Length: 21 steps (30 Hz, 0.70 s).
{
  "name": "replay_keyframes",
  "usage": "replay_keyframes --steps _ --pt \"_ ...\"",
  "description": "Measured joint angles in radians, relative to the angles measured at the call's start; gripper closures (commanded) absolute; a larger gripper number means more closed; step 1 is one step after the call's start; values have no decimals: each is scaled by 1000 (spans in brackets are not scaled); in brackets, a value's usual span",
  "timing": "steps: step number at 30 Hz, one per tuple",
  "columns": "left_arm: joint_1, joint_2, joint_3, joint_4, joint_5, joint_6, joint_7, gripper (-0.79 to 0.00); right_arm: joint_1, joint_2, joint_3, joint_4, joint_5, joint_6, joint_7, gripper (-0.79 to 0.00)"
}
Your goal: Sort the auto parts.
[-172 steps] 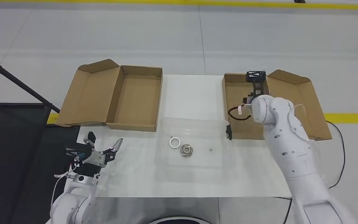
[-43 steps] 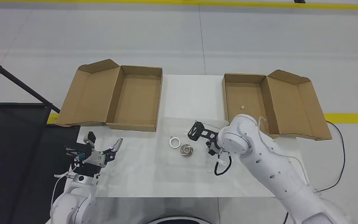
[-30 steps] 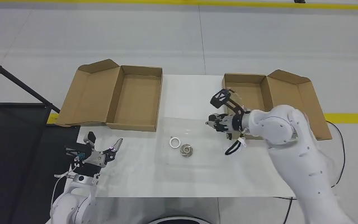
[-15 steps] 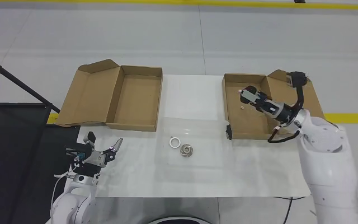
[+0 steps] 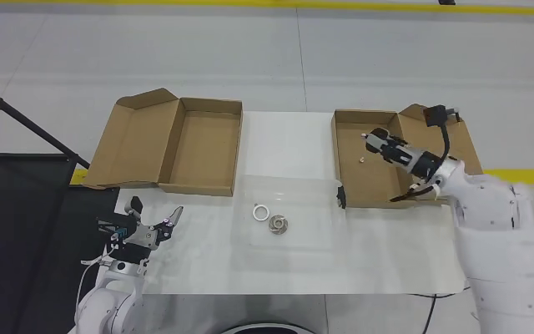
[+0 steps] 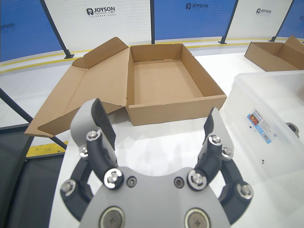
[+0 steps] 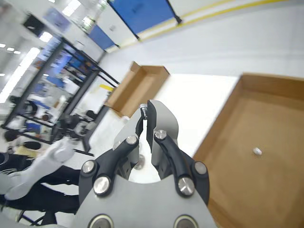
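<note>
The clear plastic bin point(image 5: 313, 238) looks glossy and smooth. Left of it, the open brown box point(image 5: 200, 146) is matt cardboard. Right of it, the small silver bolt point(image 7: 143, 110) is seemingly bare metal.

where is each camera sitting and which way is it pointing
Top view: above the arms, looking down at the table; both arms show, left end effector at the near left corner, right end effector over the right box.
Left wrist view: behind the open left end effector, facing the left box and clear bin.
Right wrist view: behind the right end effector, shut on a small bolt, looking across the right box toward the left box.
Shared: both wrist views take in both boxes.
</note>
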Motion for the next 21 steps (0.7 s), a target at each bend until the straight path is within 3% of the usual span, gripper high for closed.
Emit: replay_keyframes --steps 3,12,21 --pt "0 0 0 0 0 0 0 -785 46 -1 -80 13 -173 132 62 0" --pt "0 0 0 0 0 0 0 -785 178 -19 -287 141 -517 319 191 0" --pt "0 0 0 0 0 0 0 -785 288 -51 -434 282 -663 424 318 0"
